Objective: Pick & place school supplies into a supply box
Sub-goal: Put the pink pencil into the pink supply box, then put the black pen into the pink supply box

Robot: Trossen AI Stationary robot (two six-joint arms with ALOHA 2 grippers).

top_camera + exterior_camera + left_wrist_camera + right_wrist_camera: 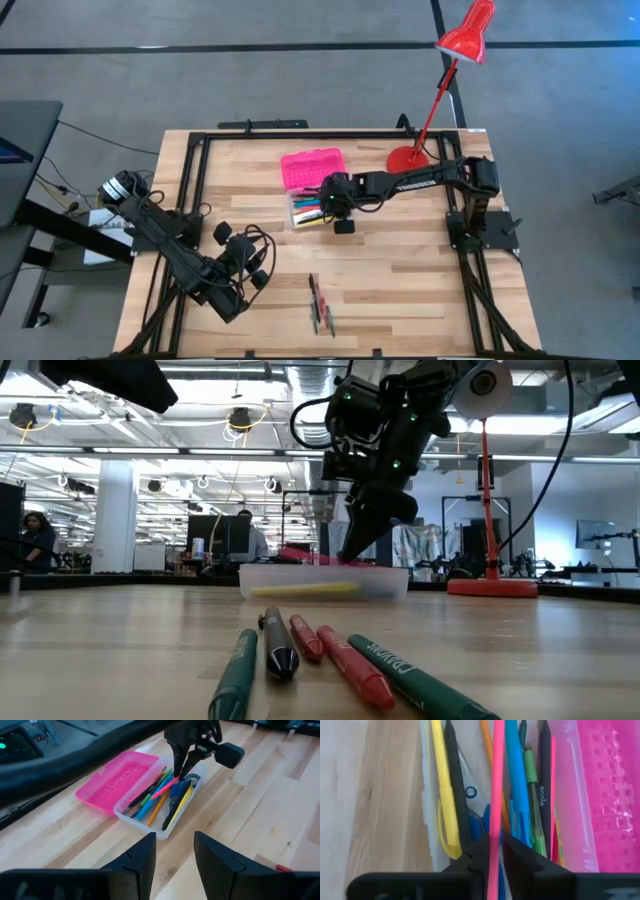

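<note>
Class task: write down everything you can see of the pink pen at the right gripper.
The pink pen is a thin, straight, bright pink stick, plastic by its look. It lies between the fingers of the right gripper, just above the open supply box, slanted over the pens and scissors already inside. Whether its far end touches them cannot be told. The box's pink lid lies folded open alongside.

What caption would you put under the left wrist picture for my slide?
Right gripper lowers a pink pen into the clear supply box of pens, its pink lid open on the wooden table.
</note>
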